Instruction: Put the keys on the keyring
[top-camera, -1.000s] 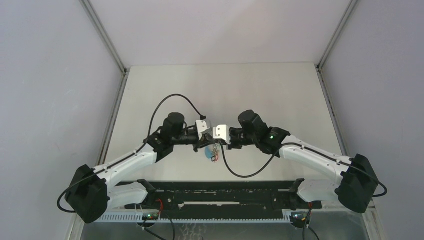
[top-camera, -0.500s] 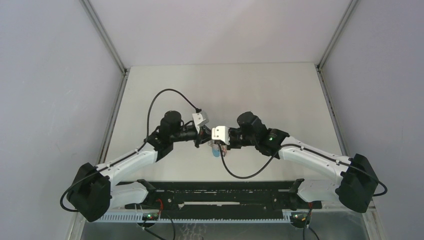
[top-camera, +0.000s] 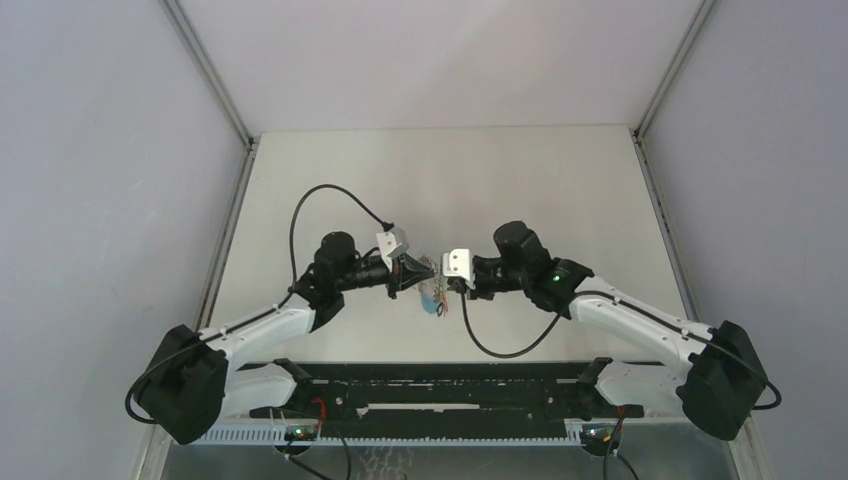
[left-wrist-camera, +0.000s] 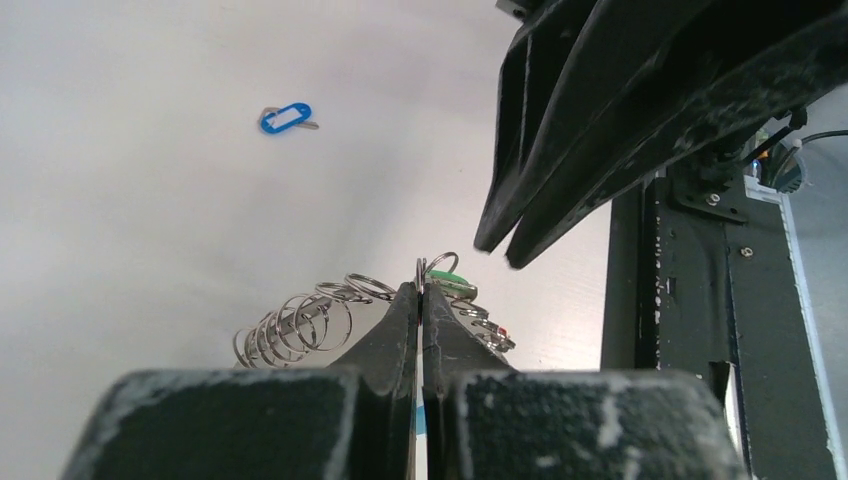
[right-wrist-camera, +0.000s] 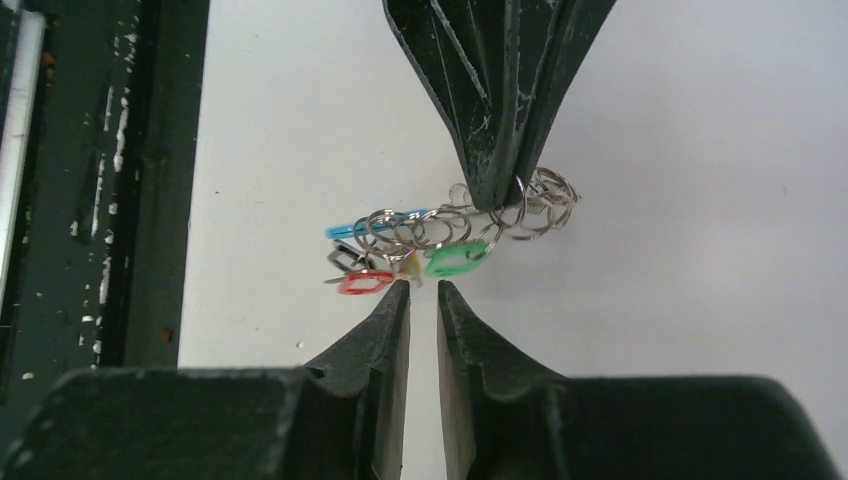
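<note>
Right wrist view first: the right gripper (right-wrist-camera: 420, 290) sits closest to the lens, its fingers parted by only a narrow slit and holding nothing. It looks lined up to come in from below.

Just past its tips hang the keys (right-wrist-camera: 400, 268). The green tag (right-wrist-camera: 455, 258) is nearest the middle, the red tag (right-wrist-camera: 365, 283) is lowest, and black and yellow are tucked between them. They dangle off the keyring (right-wrist-camera: 440, 225), whose fringe of silver links is bunched up and whose light-blue sleeve pokes out to one side.

Beyond that, the left gripper (right-wrist-camera: 497, 195) comes down from the top, pinched tight on the thin wire of the hoop. That grip seems to be the point: one arm holds the ring up off the table (right-wrist-camera: 700, 350) so the tags swing free and the other arm can work on them.

Switching to the left wrist camera, the same clamp shows close up, with no gap between the fingers. Far across the white surface, well apart from everything, lies a blue-tagged key (left-wrist-camera: 285, 118). It appears to be off the ring, so I'd judge the job unfinished.
</note>
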